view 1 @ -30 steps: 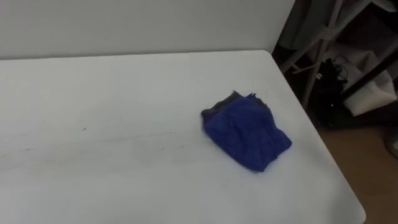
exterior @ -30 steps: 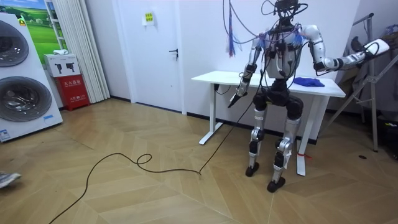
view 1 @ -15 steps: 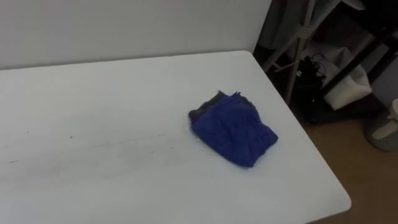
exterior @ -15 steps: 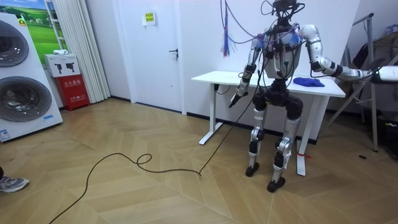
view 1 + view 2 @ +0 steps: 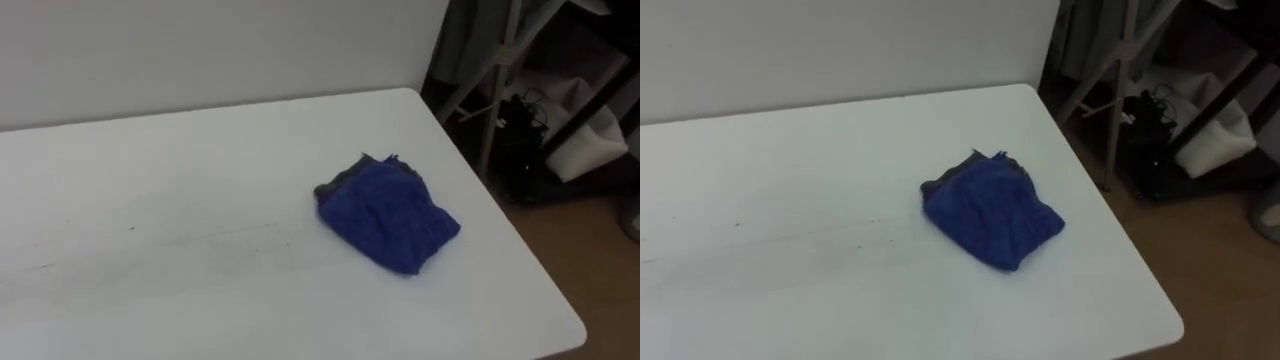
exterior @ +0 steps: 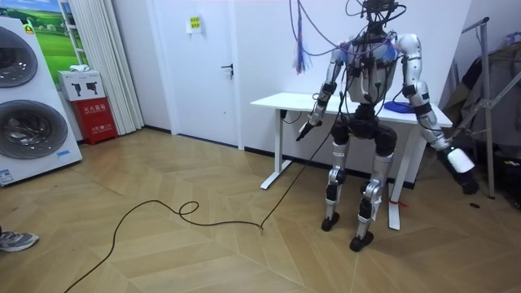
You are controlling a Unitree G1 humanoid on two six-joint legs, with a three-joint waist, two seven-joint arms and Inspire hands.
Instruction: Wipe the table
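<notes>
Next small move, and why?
Probably lift the right hand up over the blue cloth to grasp it: the cloth lies crumpled and unheld near the white table's right edge, and that hand hangs low beside that end; the left hand hangs at the other side.

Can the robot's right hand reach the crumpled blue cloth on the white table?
Probably yes: the crumpled blue cloth lies uncovered near the white table's right edge; the right hand hangs low beside that end.

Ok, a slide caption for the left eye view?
Crumpled blue cloth lies untouched on the white table, toward its right edge.
</notes>
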